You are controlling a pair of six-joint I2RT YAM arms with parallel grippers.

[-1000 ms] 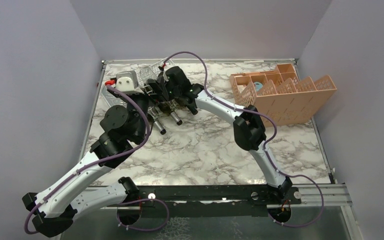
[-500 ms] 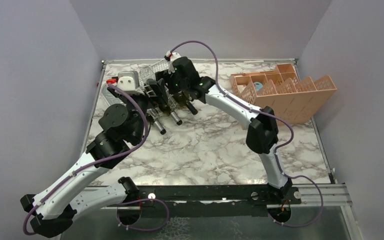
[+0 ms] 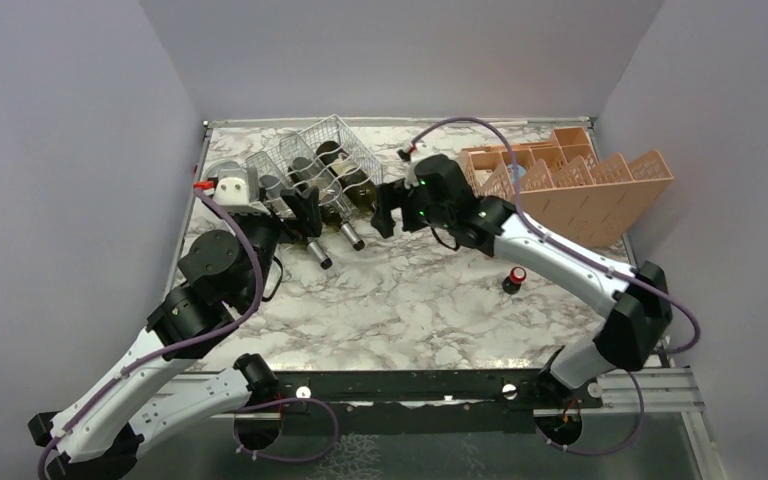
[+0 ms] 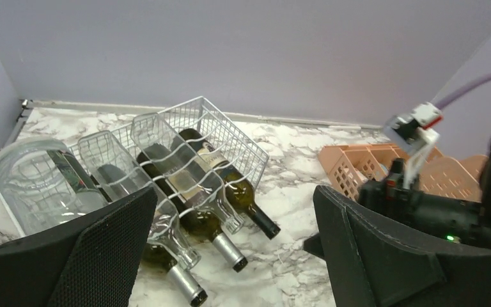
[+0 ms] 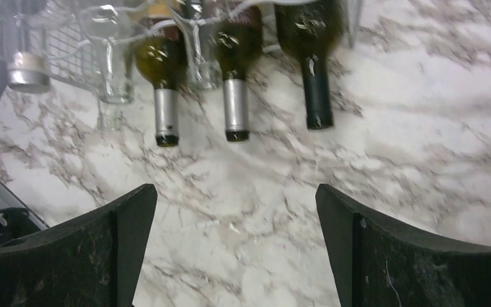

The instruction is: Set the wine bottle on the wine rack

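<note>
While your left tool (image 4: 233, 211) and right tool (image 5: 235, 204) gape wide and empty, three dark wine bottles (image 4: 240, 192) lie in one white wine rack (image 4: 230, 134), far left on the bench (image 3: 410, 300).

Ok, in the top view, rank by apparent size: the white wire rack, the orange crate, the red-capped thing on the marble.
Largest, the orange crate.
Next, the white wire rack, slightly smaller, though the left arm covers part of it.
Smallest by far, the red-capped thing.
</note>
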